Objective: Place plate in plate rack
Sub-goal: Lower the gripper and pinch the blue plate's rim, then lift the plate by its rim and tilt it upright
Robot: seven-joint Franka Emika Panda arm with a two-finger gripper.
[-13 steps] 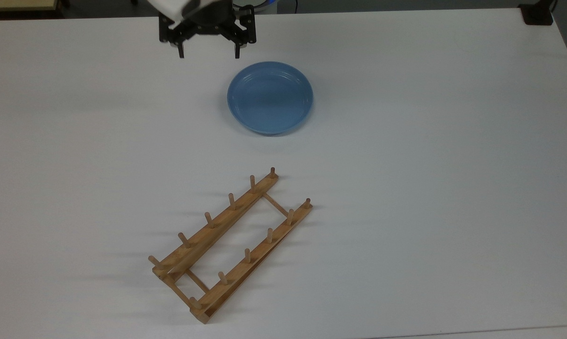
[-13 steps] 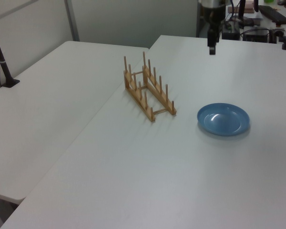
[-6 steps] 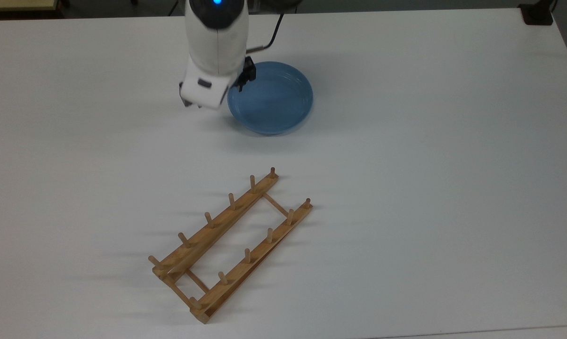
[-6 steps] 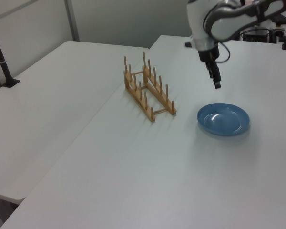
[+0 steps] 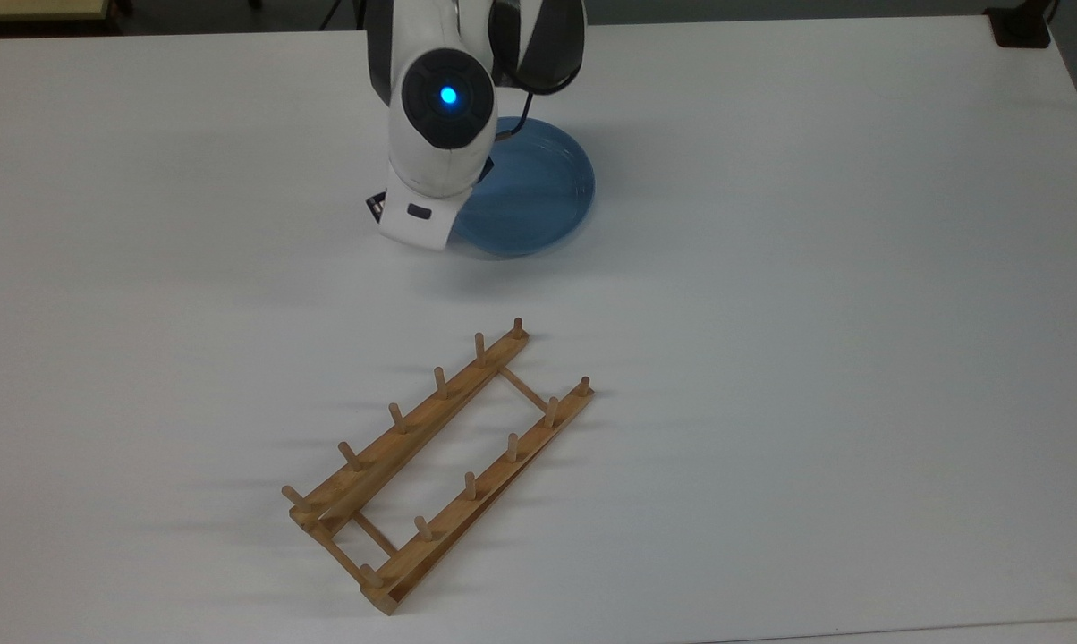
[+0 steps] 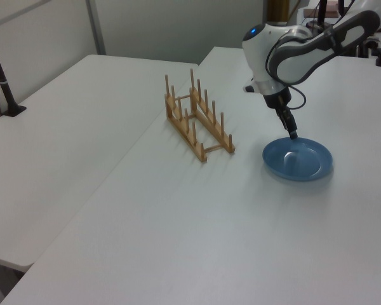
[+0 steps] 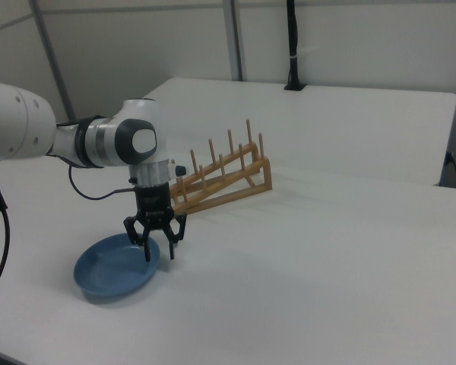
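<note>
Your gripper (image 7: 159, 252) points down with its fingers (image 7: 147, 253) spread, straddling the rim of the plate (image 7: 111, 270) on its left side in the top view; in the right view one finger hangs over the plate's inside and the other just outside the rim. You cannot tell whether either finger touches the plate. In the left view the fingertip sits at the plate's (image 6: 298, 159) far edge. You see the plate (image 5: 530, 195) lying flat on the white table (image 5: 816, 313), partly covered by the arm (image 5: 440, 116) in the top view. The plate rack (image 5: 438, 463) stands well apart from the plate, toward the top view's bottom, its pegs upright and holding nothing.
</note>
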